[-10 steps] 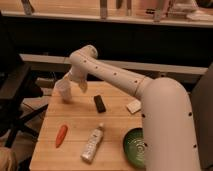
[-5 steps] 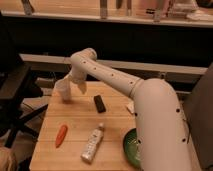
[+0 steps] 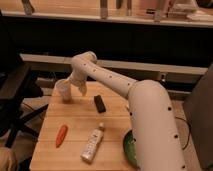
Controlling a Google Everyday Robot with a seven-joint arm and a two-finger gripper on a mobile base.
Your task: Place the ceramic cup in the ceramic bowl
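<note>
We saw the ceramic cup (image 3: 64, 91) at the far left corner of the table (image 3: 75, 120), the gripper (image 3: 77, 88) just beside it; it was open, not gripping the cup. The ceramic bowl (image 3: 128, 148) sat near right, partly behind the arm (image 3: 150, 115).

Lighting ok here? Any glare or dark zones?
Camera view: warm, even light on the table, no glare; dark behind the table; the arm hides most of the ceramic bowl; tool is by the ceramic cup, far left corner.
</note>
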